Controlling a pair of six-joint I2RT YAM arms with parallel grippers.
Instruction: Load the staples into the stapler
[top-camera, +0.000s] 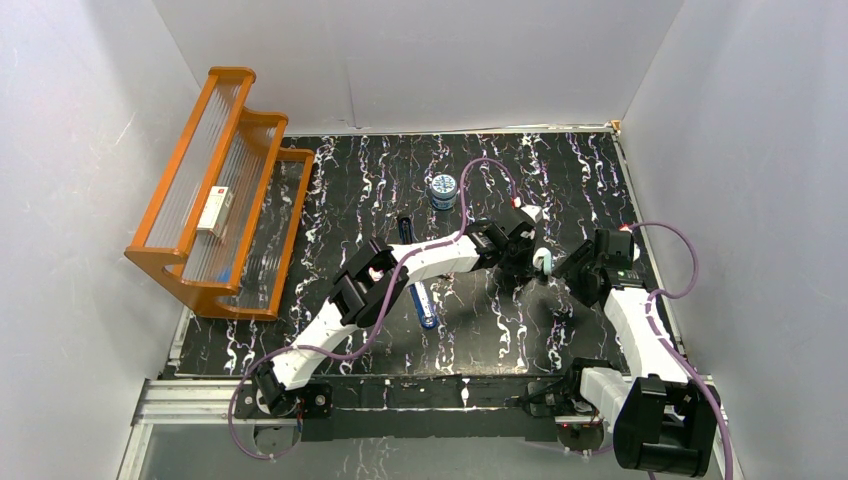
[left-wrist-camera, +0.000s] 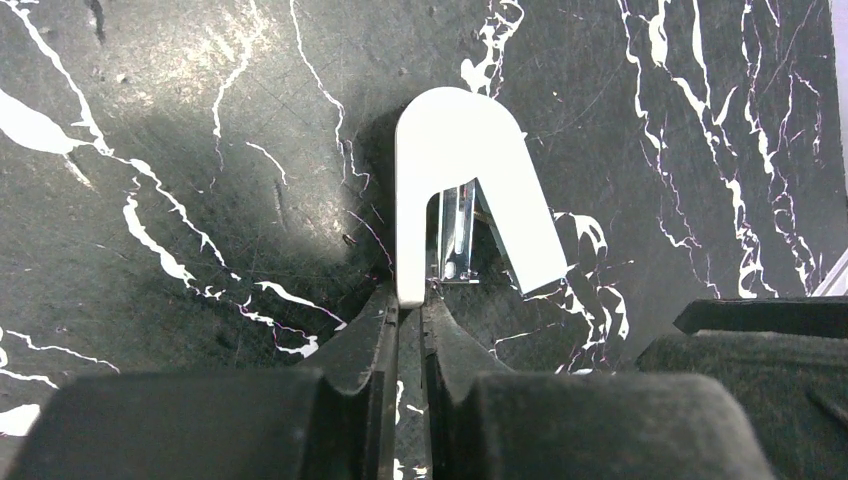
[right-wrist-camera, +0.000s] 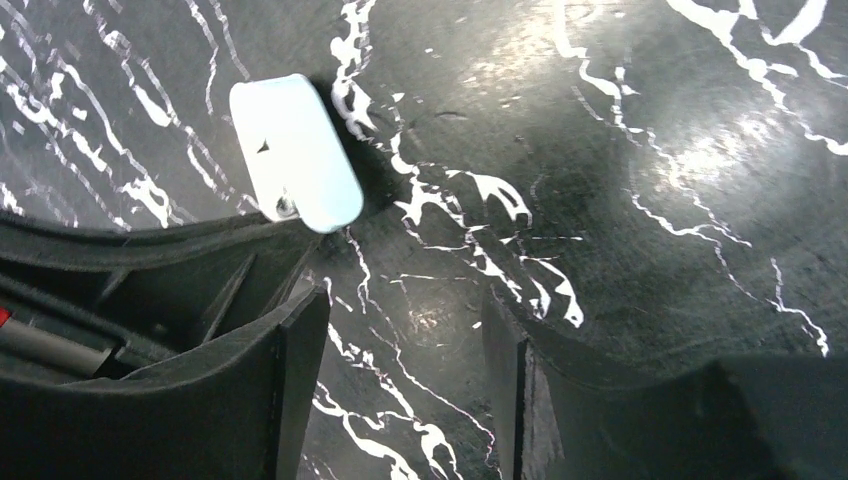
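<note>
On the black, white-veined marble-patterned surface, right of centre, a small white and light-blue curved plastic stapler is gripped at the end of one leg by the left jaws, which are clenched on it. A bright metal part is seen between its legs. The right jaws are held released just beside it, with nothing between them. The elongated blue tool with a black end is lying well apart, left of centre, partly covered by the left arm and touched by neither pair of jaws. The small red-and-white staple box cannot be made out for certain in any view. Loading is therefore judged not yet begun, and the step in hand seems to be the handling of the stapler itself. The next move would call for this stapler to be taken hold of by the right jaws, the staples to be located, and the stapler's top to be opened so that its rail is exposed. No writing can be read: only a red mark is made out on the long white box in the orange tiered rack, and the label on the round blue tin is too small.
</note>
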